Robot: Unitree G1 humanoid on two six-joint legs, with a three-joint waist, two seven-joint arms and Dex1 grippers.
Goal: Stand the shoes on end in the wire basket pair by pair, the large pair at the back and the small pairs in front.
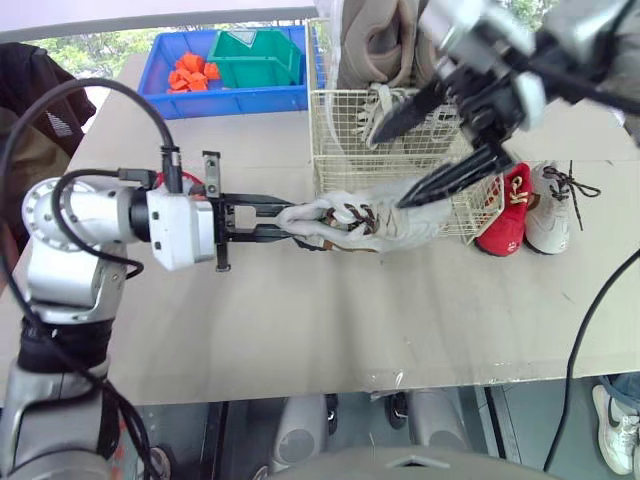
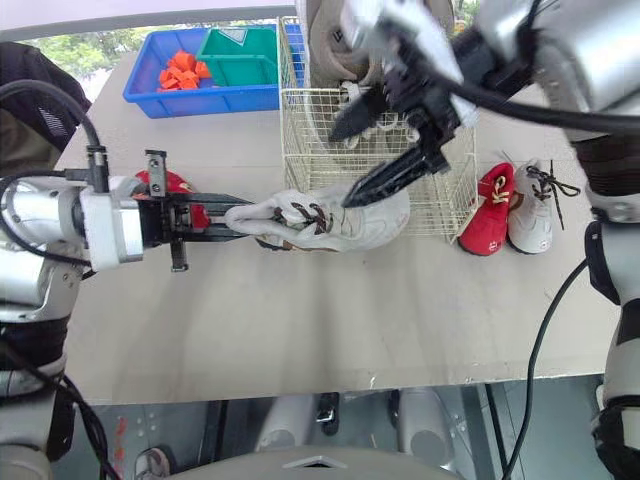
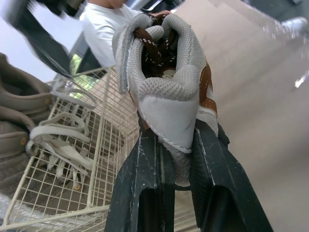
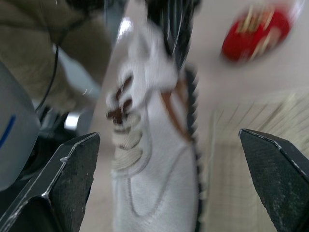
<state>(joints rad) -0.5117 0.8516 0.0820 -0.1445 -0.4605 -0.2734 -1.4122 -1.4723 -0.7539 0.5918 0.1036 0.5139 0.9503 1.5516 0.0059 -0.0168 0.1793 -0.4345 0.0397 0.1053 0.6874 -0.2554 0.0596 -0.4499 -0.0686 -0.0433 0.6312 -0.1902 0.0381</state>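
The left gripper [image 1: 285, 222] is clamped on the heel end of a white shoe [image 1: 370, 225], which stretches sideways just in front of the wire basket [image 1: 340, 160]. The shoe is held up clear of the table [image 1: 350, 320]. The right gripper [image 1: 388, 170] hangs over the shoe's toe half with its fingers spread wide, grasping nothing. A large beige pair [image 1: 385, 40] stands on end at the back of the basket. Just right of the basket, a small red shoe [image 1: 507, 210] and a small white shoe [image 1: 548, 210] sit side by side. Another red shoe [image 2: 160, 182] lies beside the left arm. A blue bin [image 1: 230, 98] sits at the far edge.
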